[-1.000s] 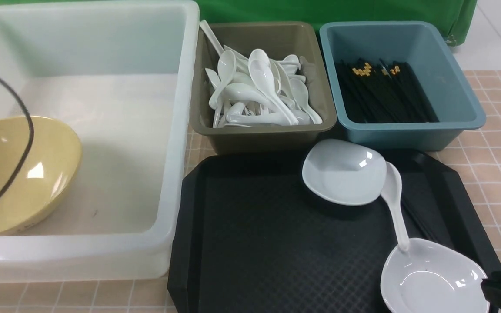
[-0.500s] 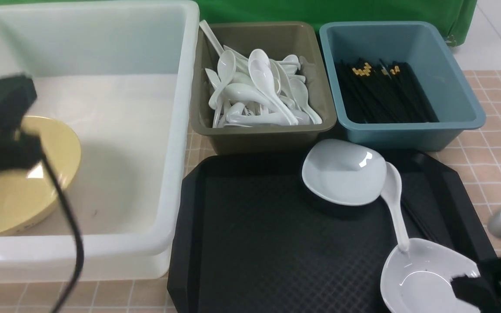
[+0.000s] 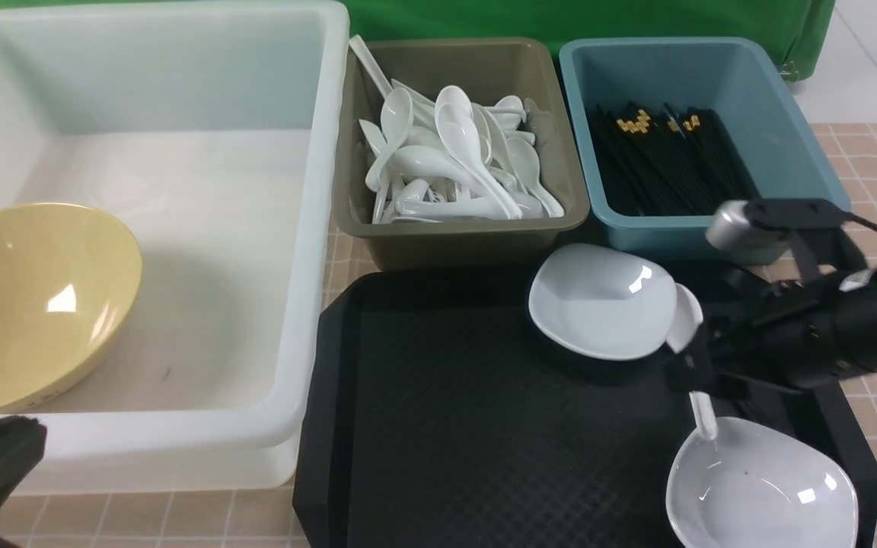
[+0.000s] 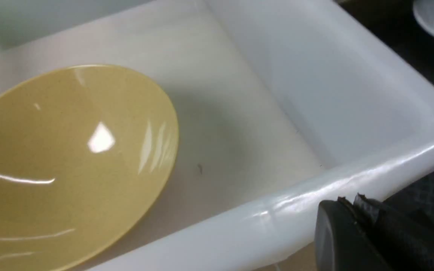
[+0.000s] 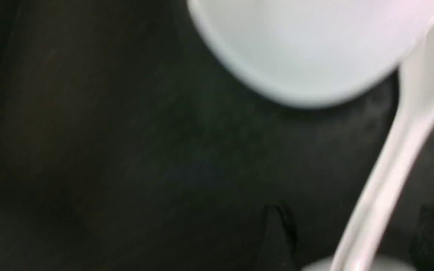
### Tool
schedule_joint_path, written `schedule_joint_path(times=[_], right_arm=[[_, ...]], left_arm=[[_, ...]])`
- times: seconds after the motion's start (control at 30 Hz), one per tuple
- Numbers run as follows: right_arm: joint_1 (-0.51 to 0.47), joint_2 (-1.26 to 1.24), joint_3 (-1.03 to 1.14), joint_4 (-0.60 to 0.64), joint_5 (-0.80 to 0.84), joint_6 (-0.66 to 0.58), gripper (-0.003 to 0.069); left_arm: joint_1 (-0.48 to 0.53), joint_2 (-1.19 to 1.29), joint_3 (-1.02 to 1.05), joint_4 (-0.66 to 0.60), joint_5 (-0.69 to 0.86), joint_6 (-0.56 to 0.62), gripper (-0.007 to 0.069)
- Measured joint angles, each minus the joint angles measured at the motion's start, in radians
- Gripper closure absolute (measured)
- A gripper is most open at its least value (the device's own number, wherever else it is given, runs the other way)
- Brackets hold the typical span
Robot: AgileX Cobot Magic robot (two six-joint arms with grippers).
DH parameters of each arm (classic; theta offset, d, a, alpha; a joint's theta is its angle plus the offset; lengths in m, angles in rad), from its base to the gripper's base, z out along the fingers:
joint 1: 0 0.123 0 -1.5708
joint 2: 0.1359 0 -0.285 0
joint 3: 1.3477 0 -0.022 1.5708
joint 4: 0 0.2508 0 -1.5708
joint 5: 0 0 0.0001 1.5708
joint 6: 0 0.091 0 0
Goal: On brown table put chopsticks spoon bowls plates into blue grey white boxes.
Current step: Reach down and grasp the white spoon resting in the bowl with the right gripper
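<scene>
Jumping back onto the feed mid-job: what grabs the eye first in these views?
The big yellow bowl lying in the white tub on the left dominates. On the right, the right pincer hangs open astride the handle of a white spoon on the black tray, between two white dishes. Behind, a grey bin is heaped with spoons and a blue bin holds black chopsticks.

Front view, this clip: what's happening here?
The right gripper hangs open over the black tray, straddling the white spoon at its handle, not closed on it. The left gripper is shut and empty at the near rim of the white tub, where the yellow bowl lies. Two white dishes sit on the tray; the grey bin holds spoons, the blue bin chopsticks.
</scene>
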Motion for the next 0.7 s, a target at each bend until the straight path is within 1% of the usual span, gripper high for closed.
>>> schedule_joint_path(times=[0.1,0.2,0.23,0.33,0.43,0.47,0.7], right_arm=[[0.0,0.098,-0.024,0.004,-0.036,-0.002,0.0211],[0.0,0.146,-0.025,0.004,-0.038,-0.002,0.0294],[0.0,0.159,-0.025,0.004,-0.038,-0.003,0.0351],[0.0,0.169,-0.025,0.005,-0.041,-0.003,0.0439],[0.0,0.166,-0.03,0.006,-0.045,-0.004,0.0548],[0.0,0.154,-0.031,0.006,-0.037,-0.008,0.0564],[0.0,0.048,-0.031,0.003,-0.028,-0.033,0.0565]], left_arm=[[0.0,-0.042,0.029,0.02,-0.025,-0.01,0.0623],[0.0,-0.08,0.054,0.026,-0.064,-0.016,0.0623],[0.0,-0.103,0.065,0.026,-0.075,-0.016,0.0623],[0.0,-0.137,0.078,0.026,-0.093,-0.018,0.0623],[0.0,-0.19,0.103,0.04,-0.125,-0.018,0.0623],[0.0,-0.21,0.117,0.045,-0.138,-0.018,0.0623],[0.0,-0.246,0.14,0.052,-0.192,-0.018,0.0623]])
